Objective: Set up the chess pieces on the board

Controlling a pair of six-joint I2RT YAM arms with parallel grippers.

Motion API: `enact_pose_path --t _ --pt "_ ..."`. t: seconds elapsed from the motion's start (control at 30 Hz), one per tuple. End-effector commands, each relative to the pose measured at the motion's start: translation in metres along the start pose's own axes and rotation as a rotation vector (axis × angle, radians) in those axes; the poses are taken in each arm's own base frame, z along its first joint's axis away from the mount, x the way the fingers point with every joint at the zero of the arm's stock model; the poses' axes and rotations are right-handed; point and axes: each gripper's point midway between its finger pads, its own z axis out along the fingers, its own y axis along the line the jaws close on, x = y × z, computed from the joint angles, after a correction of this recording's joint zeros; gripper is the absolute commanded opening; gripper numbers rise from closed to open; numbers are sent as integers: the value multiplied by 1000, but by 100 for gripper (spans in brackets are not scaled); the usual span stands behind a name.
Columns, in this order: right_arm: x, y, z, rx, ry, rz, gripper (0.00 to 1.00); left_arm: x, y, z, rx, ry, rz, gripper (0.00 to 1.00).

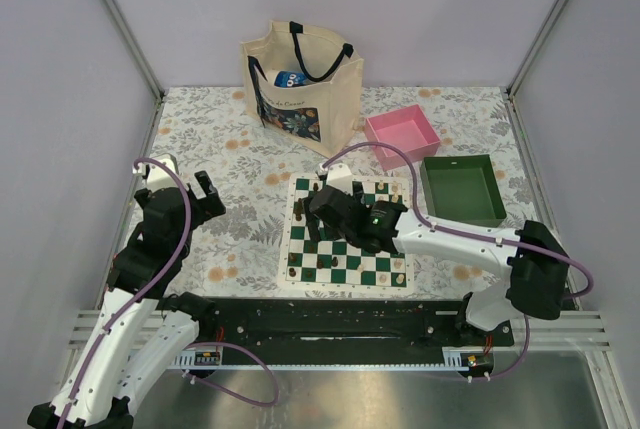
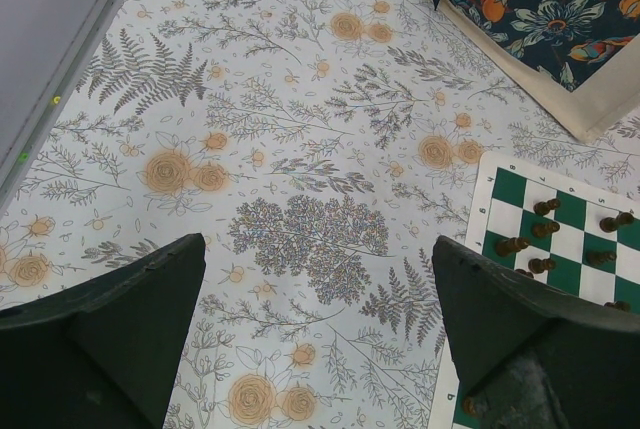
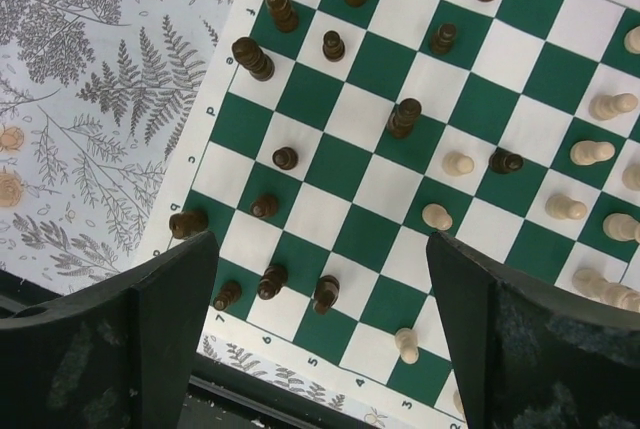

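Finds left fingers [image 2: 110,349] released and empty over the floral counter [image 2: 300,99] left of the board [image 2: 560,239], presumably so as not to obstruct the other arm. Finds right fingers [image 3: 150,349] likewise spread wide, grasping nothing, poised above the board, probably lining up a pick. Notes chess pieces on the board: dark ones [image 3: 404,117] scattered over its left half, cream ones [image 3: 590,152] bunched rightward. Judges setup unfinished. Records, beyond the board, tote bag [image 1: 300,79], pink tray [image 1: 403,136], green tray [image 1: 462,189].

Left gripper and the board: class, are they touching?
Apart. The top external view shows bare flowered tablecloth between the left gripper and the board.
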Motion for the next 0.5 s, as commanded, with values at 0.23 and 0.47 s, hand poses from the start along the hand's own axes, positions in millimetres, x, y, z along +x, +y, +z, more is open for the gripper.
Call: enact_pose_path --t 0.23,0.47 --pt "27 22 18 -71 146 58 75 -9 -5 2 17 -34 -37 99" --pt "36 34 31 -86 198 50 63 -9 -4 3 15 -33 -39 99"
